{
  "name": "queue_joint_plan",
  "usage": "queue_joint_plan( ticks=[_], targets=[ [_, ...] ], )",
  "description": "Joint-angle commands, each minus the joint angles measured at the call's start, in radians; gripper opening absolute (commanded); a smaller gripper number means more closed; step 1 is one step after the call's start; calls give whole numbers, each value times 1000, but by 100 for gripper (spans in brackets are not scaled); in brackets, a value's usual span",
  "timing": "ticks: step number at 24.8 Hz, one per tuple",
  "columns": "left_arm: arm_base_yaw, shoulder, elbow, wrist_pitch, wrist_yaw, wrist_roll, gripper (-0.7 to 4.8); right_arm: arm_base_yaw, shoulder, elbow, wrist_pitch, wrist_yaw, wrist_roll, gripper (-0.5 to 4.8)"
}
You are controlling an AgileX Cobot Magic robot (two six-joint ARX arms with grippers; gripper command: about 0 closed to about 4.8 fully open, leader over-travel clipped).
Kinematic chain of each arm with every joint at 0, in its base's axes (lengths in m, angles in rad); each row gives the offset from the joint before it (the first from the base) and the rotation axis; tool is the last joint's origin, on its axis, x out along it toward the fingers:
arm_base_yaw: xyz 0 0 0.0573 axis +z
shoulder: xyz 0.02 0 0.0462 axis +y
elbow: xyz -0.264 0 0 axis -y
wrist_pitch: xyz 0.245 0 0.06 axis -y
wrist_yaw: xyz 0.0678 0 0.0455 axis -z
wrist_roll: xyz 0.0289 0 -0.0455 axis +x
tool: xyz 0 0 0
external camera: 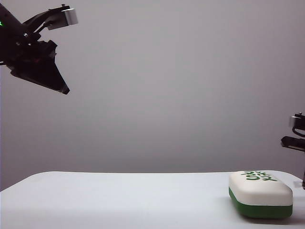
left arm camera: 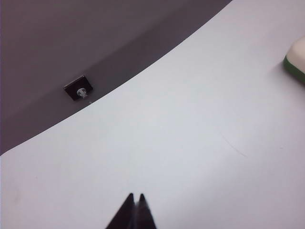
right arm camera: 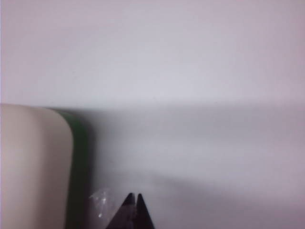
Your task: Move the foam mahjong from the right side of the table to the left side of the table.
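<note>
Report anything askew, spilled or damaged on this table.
Nothing stands out. The foam mahjong lies flat and intact on the right of the table. The left gripper hangs high, shut; the right gripper, shut, is low beside the block.

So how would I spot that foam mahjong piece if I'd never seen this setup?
Find the white table and follow it to its right end in the exterior view. The foam mahjong lies flat there, a big rounded block, just left of the right gripper, which is shut beside it; the left gripper hangs high on the left, shut. White top, dark green base and green characters mark it out.
</note>
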Motion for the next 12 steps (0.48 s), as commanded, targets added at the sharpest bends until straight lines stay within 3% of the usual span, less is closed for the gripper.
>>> queue_joint_plan(
  ticks=[1, 12],
  targets=[
    [0, -3, 4, 8, 3, -7, -5, 2, 18, 2, 65, -25, 37, -9],
    [0, -3, 4, -26, 10, -10, -5, 14, 45, 4, 137, -40, 61, -9]
  ],
)
